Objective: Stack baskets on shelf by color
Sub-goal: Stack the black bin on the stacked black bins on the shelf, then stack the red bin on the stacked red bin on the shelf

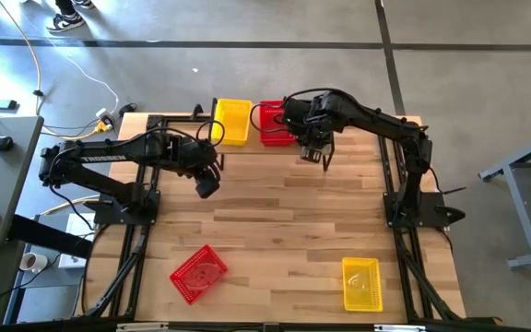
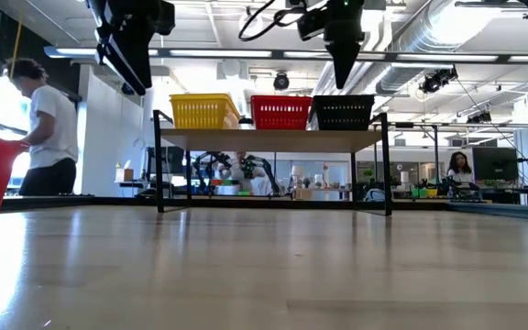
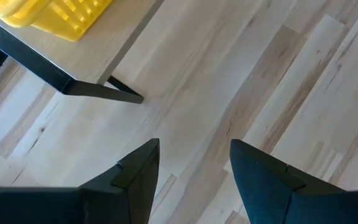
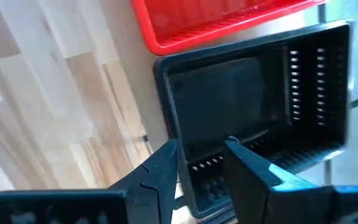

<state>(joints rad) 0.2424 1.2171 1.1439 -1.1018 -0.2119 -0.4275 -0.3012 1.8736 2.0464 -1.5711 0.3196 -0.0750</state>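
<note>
Both arms are dark, jointed tubes on black bases, the left arm at the frame's left bearing pale lettering along its link. Black cables loop over the right arm at upper right. Its fingers are dark, angular wedges.

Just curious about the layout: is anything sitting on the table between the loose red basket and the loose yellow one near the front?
No. In the high view, only bare wooden table separates the red basket from the yellow basket.

Overhead, table-level and two wrist views, shelf shared.
</note>
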